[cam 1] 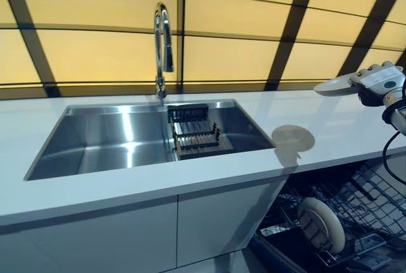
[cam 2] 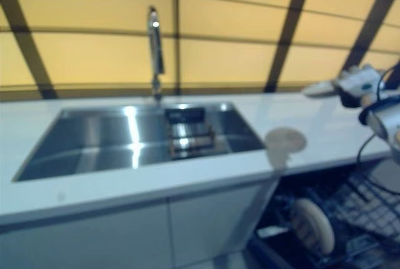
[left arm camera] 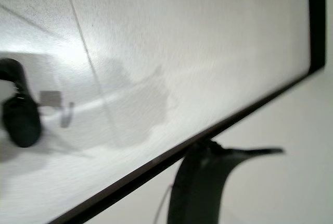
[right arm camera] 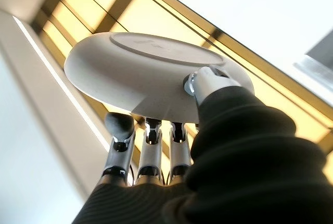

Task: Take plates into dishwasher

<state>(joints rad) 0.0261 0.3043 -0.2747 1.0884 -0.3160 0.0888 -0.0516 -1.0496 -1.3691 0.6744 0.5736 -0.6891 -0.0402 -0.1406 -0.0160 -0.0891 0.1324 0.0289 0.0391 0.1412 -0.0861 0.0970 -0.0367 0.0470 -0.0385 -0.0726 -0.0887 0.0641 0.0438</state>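
The right hand (right arm camera: 171, 146) was clamped on a plate (right arm camera: 151, 75), thumb on one face and fingers (right arm camera: 148, 135) curled against the other, pinching it near the rim. In the head views that plate (cam 1: 339, 85) hung roughly level above the counter (cam 1: 95, 187) at 3 o'clock, casting a round shadow on the white top. Held by the edge and flat, it probably sat that way so the hand could tip it upright for a rack slot. The left hand showed in neither head view; its wrist camera caught its black, spread fingers over a pale surface with a dark edge.

Below, at 5 o'clock, the dishwasher rack (cam 1: 355, 213) stood pulled out under the counter's edge, and a second plate (cam 1: 321, 224) stood on edge between its wires, so some loading looked done.

The counter was smooth, glossy white. At 9 to 12 o'clock lay a steel sink (cam 1: 108, 139) with a small dark rack (cam 1: 196, 134) inside and a tall chrome tap (cam 1: 163, 47) behind. The back wall was amber panels crossed by dark bars.
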